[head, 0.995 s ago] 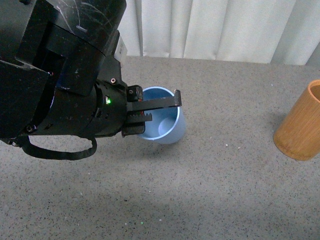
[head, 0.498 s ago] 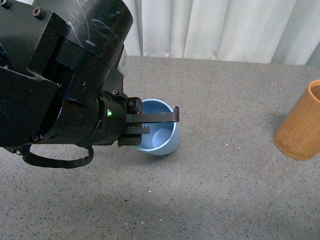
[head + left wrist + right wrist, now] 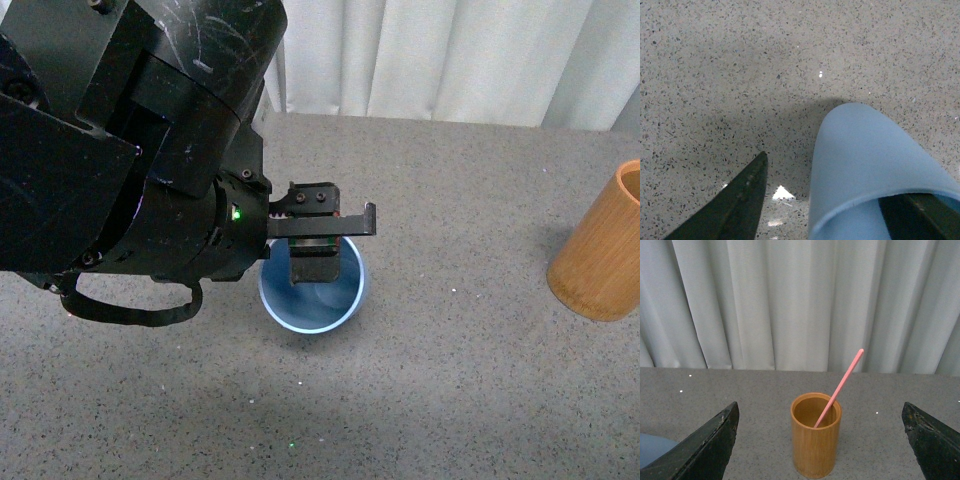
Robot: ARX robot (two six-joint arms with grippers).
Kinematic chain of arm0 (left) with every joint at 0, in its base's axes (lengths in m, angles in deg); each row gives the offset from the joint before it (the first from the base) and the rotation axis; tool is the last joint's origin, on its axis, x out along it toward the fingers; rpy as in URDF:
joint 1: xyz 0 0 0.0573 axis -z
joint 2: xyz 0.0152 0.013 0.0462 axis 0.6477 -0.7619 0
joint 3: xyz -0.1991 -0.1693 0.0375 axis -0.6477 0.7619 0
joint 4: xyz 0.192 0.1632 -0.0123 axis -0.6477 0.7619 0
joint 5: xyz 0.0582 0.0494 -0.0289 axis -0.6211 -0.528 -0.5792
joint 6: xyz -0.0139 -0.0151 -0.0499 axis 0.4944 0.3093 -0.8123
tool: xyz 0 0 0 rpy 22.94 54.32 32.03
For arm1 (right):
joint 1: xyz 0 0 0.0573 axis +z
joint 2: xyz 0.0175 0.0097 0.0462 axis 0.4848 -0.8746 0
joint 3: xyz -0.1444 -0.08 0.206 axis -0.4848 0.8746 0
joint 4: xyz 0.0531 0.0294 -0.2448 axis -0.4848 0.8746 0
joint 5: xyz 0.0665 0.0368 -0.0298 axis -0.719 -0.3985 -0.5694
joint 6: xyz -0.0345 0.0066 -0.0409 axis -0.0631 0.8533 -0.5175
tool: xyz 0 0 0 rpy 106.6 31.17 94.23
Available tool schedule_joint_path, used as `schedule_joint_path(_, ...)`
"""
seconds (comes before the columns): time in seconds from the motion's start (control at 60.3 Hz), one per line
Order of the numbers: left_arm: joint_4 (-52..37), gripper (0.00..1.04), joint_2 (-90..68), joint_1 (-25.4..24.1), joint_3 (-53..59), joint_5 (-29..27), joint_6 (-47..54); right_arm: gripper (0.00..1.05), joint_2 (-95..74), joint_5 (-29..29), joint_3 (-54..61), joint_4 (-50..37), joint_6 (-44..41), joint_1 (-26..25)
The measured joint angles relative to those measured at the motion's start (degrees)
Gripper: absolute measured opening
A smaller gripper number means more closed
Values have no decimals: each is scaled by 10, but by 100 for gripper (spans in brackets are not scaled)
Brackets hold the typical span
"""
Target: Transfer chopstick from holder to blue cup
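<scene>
The blue cup (image 3: 313, 302) is tipped over on the grey table, blurred, its mouth facing up toward the front camera. My left gripper (image 3: 322, 243) is open and straddles the cup's wall. In the left wrist view one finger (image 3: 742, 200) is outside the blue cup (image 3: 865, 160) and the other finger (image 3: 920, 215) is inside its rim. The orange-brown holder (image 3: 816, 440) stands upright with one pink chopstick (image 3: 841, 386) leaning out of it. My right gripper (image 3: 820, 407) is open, some way back from the holder, which sits between its fingers in view. The holder (image 3: 600, 250) is at the front view's right edge.
White curtains (image 3: 450, 55) hang behind the table's far edge. A corner of the blue cup (image 3: 652, 447) shows in the right wrist view. The left arm's black body (image 3: 130, 160) fills the left of the front view.
The left gripper has rolled about its wrist and shifted slightly right. The blue cup between its fingers has swung and moved nearer, its mouth now facing up more.
</scene>
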Motion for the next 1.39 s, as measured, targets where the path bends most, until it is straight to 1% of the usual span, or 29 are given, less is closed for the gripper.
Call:
schedule_joint_path(0.033, 0, 72, 1, 0, -2, 0, 0, 95, 0, 0, 0, 0, 0, 0)
schedule_joint_path(0.133, 6, 88, 5, 0, -10, 0, -1, 95, 0, 0, 0, 0, 0, 0)
schedule_joint_path(0.216, 9, 100, 7, 1, -16, 0, -1, 95, 0, 0, 0, 0, 0, 0)
schedule_joint_path(0.299, 13, 97, 10, 2, -18, 0, -3, 95, 0, 0, 0, 0, 0, 0)
schedule_joint_path(1.394, 15, 98, 16, 6, -19, 4, -13, 95, 0, 0, 0, 0, 0, 0)
